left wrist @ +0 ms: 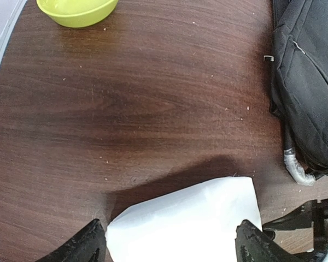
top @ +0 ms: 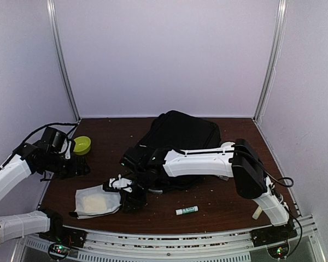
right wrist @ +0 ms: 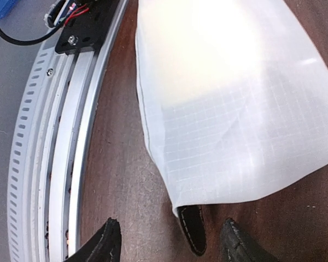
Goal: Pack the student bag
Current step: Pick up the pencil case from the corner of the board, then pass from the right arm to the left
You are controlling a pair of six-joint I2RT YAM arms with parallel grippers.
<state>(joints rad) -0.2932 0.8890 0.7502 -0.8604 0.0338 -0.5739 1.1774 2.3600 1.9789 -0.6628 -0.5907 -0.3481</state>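
The student bag (top: 183,134), a large black backpack, lies at the middle back of the table, and my right arm reaches across its front. Its side and grey handle (left wrist: 295,166) show in the left wrist view. A flat white-grey pouch (top: 95,202) lies at the front left. My right gripper (top: 132,203) stands open at the pouch's right end. In the right wrist view the pouch (right wrist: 229,93) fills the top, and its black pull tab (right wrist: 192,232) lies loose between the spread fingers of my right gripper (right wrist: 170,229). My left gripper (left wrist: 169,248) hangs open above the pouch (left wrist: 191,224).
A yellow-green bowl (top: 82,144) sits at the far left, by my left arm. A white and green glue stick (top: 186,210) lies at the front, right of the pouch. The metal rail (right wrist: 60,136) runs along the table's near edge, close to my right gripper.
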